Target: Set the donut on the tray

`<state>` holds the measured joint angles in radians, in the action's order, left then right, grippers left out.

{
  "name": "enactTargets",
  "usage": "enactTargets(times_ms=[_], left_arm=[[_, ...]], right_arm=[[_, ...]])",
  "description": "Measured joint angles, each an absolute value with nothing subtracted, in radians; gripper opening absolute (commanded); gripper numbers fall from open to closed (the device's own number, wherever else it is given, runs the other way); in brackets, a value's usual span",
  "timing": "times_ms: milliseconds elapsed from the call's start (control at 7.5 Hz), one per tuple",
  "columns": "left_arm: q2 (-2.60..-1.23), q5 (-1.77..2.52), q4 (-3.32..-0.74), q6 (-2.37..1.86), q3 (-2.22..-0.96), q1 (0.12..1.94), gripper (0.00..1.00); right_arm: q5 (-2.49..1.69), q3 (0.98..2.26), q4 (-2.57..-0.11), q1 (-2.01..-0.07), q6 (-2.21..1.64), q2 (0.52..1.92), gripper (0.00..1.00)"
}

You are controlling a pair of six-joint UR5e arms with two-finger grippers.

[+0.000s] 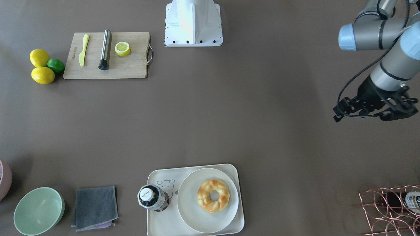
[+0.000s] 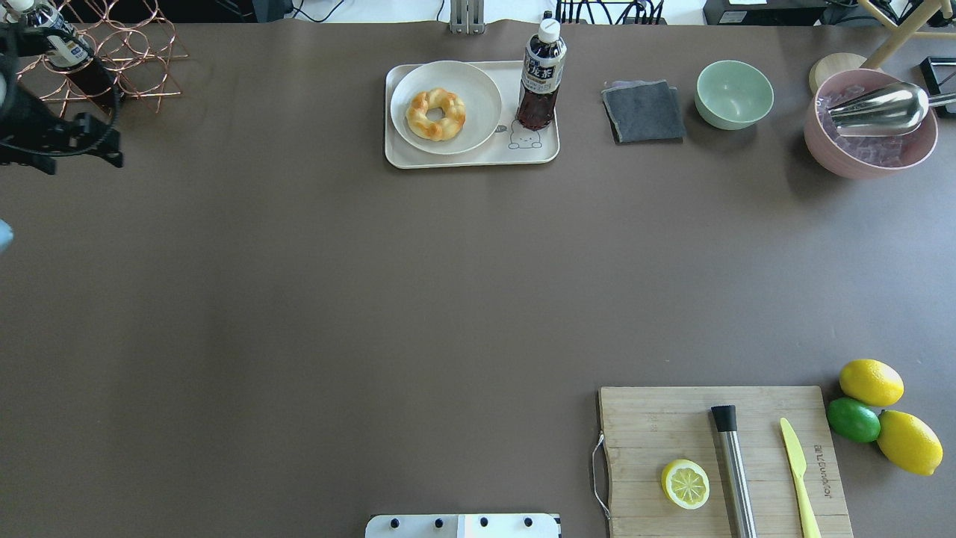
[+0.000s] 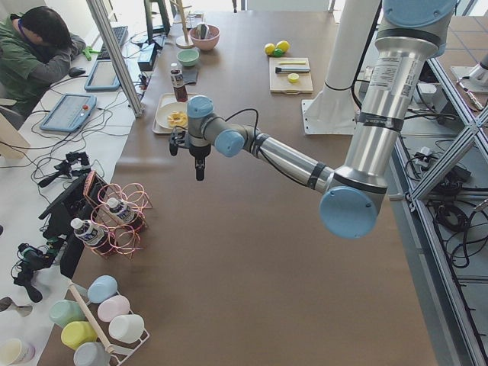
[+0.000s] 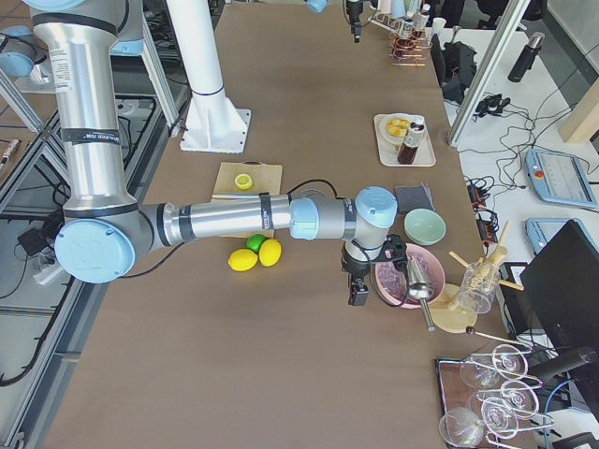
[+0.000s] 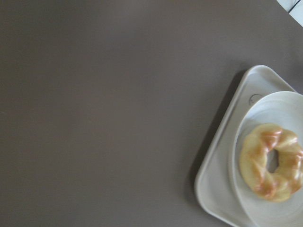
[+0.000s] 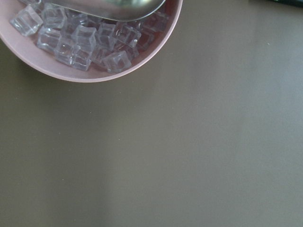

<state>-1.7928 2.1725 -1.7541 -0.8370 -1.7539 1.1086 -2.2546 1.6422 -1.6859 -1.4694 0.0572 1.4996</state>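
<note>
The donut (image 1: 213,195) lay on a plate (image 1: 193,216) atop the tray (image 1: 160,223). Whether the left pincer (image 3: 200,169) or right pincer (image 4: 357,294) stood apart, I couldn't tell. A careless grab could drag the plate or topple the bottle (image 1: 153,196).

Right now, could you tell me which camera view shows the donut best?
The exterior front-facing view: the donut is sharp and whole there, on the plate on the tray. Overhead shows it whole but smaller; the left wrist view is blurred, at the frame's edge; the side views show specks; the right wrist view misses it.
</note>
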Motion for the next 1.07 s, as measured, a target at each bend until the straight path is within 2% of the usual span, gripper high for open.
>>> enactTargets(times_ms=[267,667,1067], left_arm=[[-1.691,2.231,-1.64,-0.407,-1.741,1.311,0.99],[-1.612,2.268,-1.471,-0.049,-1.699,1.538,0.99],[-1.549,2.31,-1.46,-0.005,-1.681,1.588,0.99]], right_arm=[[-2.249,1.642,-1.686,-1.497,0.088,1.526,1.0],[-2.246,1.639,-1.685,-1.54,0.121,1.567,1.0],[-2.238,1.64,-1.685,-1.57,0.121,1.584,1.0]])
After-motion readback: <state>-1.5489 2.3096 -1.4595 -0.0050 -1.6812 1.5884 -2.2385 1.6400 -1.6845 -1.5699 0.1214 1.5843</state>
